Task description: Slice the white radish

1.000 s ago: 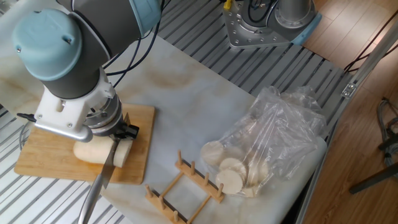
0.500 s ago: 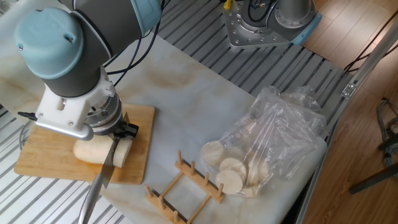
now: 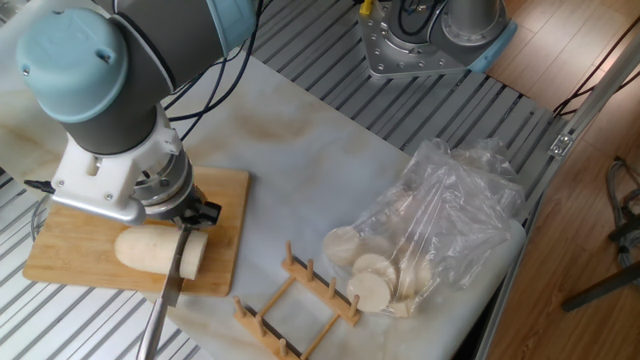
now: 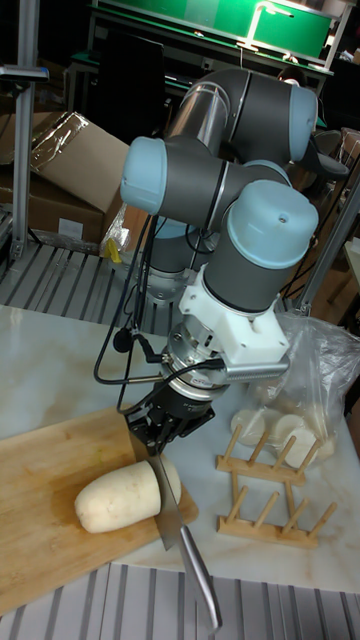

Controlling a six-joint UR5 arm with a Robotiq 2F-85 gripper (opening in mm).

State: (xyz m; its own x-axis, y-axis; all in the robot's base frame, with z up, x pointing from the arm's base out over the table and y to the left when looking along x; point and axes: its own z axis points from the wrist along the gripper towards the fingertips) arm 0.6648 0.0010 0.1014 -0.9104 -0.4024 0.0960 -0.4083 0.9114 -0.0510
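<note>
The white radish [image 3: 148,251] lies on its side on the wooden cutting board [image 3: 70,268], rounded end to the left. In the tall fixed view the white radish [image 4: 112,498] lies on the board [image 4: 40,470] too. My gripper [image 3: 186,214] hangs just above the radish's right end, shut on a knife [image 3: 174,268]. The blade stands on edge across the radish near its flat end. Its metal handle sticks out past the board's front edge. The gripper [image 4: 158,433] and knife [image 4: 166,510] also show in the tall view. The cut face behind the blade is partly hidden.
A clear plastic bag [image 3: 440,215] with pale round slices lies on the right of the marble table. A wooden slotted rack [image 3: 298,298] stands between board and bag. The arm's metal base [image 3: 415,40] sits at the back. Ribbed metal surrounds the marble slab.
The wrist has shifted slightly left. The knife has swung more upright in the picture and sits lower across the radish's right end. More of the radish shows.
</note>
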